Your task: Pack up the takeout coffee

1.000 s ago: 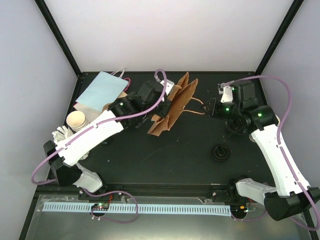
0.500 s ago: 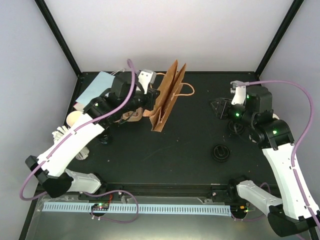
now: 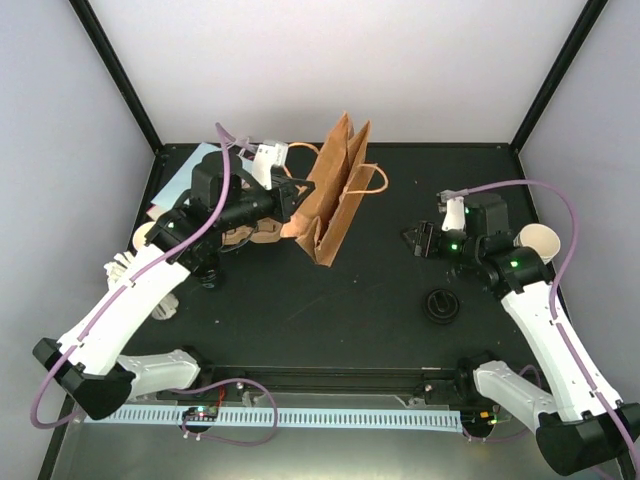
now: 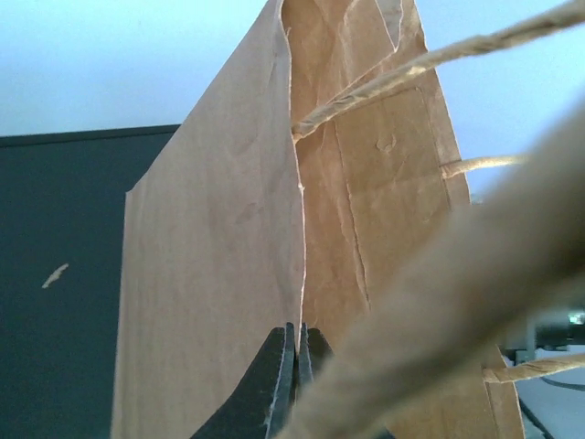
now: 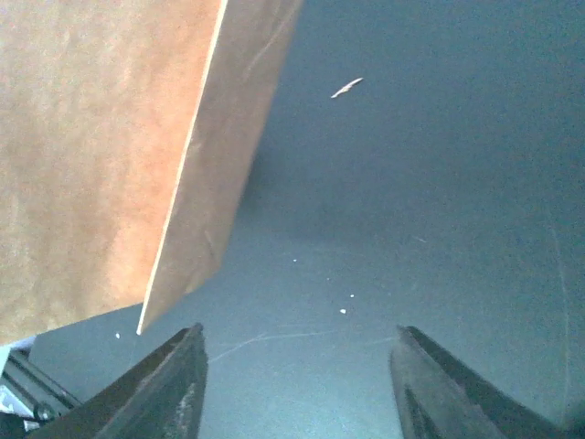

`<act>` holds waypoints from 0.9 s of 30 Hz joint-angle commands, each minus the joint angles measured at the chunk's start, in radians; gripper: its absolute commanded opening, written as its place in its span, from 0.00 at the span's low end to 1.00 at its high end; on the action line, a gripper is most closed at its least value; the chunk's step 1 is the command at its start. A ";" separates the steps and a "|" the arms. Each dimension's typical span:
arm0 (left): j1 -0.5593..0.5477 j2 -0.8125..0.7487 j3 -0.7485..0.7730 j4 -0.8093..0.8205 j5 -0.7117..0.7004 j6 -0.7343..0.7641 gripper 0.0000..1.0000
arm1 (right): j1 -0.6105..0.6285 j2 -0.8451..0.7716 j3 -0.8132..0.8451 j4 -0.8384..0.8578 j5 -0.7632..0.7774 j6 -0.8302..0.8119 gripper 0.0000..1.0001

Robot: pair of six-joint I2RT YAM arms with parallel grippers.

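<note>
The brown paper bag (image 3: 335,195) stands upright at the back middle of the black table, with one twine handle out to the right and the other on its left side. My left gripper (image 3: 293,196) is shut on the bag's left edge; in the left wrist view its jaws (image 4: 298,366) pinch the paper wall (image 4: 210,274). My right gripper (image 3: 416,240) is open and empty to the right of the bag, above bare table (image 5: 302,384), with the bag's corner (image 5: 110,155) at its left. One lidless cup (image 3: 540,242) with a cream inside sits behind my right arm. Another cup (image 3: 150,236) is at the far left. A round black lid (image 3: 441,304) lies on the table.
A corner of the flat pale-blue bag (image 3: 163,203) shows under my left arm. A brown cardboard piece (image 3: 250,233) lies beside the bag's foot. White crumpled paper (image 3: 125,268) lies at the left edge. Black frame posts stand at the back corners.
My left gripper has raised the brown bag from lying tilted to standing upright. My right gripper has drawn back from the bag's handle and moved down. The right cup has come into view.
</note>
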 commanded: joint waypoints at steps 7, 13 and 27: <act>0.098 -0.079 -0.138 0.289 0.289 -0.186 0.01 | 0.003 0.023 -0.131 0.211 -0.233 0.013 0.86; 0.110 -0.087 -0.170 0.321 0.312 -0.205 0.01 | 0.004 0.044 -0.175 0.253 -0.265 0.024 1.00; 0.123 -0.095 -0.204 0.377 0.349 -0.245 0.01 | 0.005 0.096 -0.209 0.402 -0.333 0.125 0.62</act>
